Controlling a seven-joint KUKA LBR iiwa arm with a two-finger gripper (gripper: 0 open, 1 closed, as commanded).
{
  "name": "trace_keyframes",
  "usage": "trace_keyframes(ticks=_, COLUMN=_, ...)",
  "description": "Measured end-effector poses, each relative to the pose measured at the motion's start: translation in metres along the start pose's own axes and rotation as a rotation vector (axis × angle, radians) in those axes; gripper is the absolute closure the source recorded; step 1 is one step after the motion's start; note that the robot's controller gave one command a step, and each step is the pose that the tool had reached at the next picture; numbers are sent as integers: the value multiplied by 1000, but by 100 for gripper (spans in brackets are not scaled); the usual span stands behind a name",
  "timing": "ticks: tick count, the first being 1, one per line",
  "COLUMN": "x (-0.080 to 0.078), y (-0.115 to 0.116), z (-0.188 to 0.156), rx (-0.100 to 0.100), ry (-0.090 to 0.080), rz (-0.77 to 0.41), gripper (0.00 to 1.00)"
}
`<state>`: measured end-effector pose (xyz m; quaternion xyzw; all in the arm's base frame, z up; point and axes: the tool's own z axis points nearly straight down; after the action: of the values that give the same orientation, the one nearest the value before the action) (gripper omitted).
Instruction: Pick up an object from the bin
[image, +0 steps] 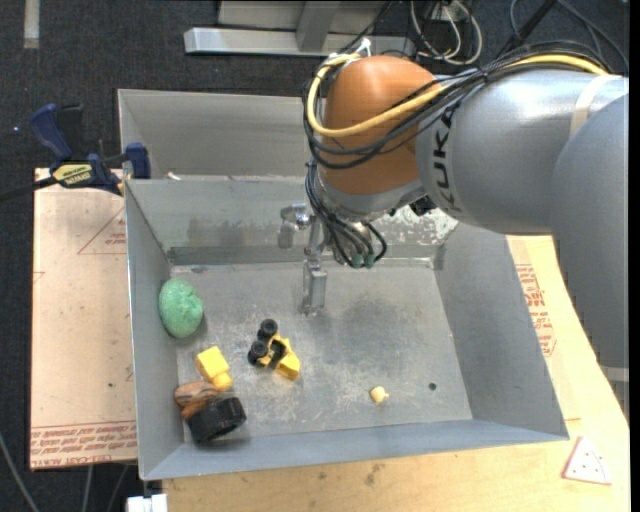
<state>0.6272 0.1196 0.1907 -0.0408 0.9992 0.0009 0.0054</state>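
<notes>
Approach is judged to be the step in hand: nothing is seen held, and the gripper (313, 288) hangs low over a bare stretch of the bin (400, 330), near the middle of its back wall. Whether the gripper is spread or pressed together cannot be told.

Nearest to it is a small black-and-yellow toy (272, 353), lying toward the front edge and slightly to the left. Toward the front left corner a loose cluster is found: a yellow block (212, 366), a brown lump (193, 394) and, touching it, a black ring (217, 420). A green lump (181, 307) lies alone by the left wall. A tiny cream bit (378, 395) lies near the front edge, well apart from the rest.

For the next move, the gripper would need to be carried over one piece — the toy being closest — then lined up across it and lowered around it before being closed.
</notes>
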Motion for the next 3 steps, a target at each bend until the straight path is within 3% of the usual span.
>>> trace_keyframes(ticks=1, x=18, y=7, z=32, rx=-1, ry=13, rz=-271, gripper=0)
trace_keyframes(ticks=2, x=22, y=20, z=58, rx=-2, ry=9, rz=-421, gripper=0)
trace_keyframes(ticks=3, x=38, y=24, z=73, rx=-1, ry=9, rz=-185, gripper=0)
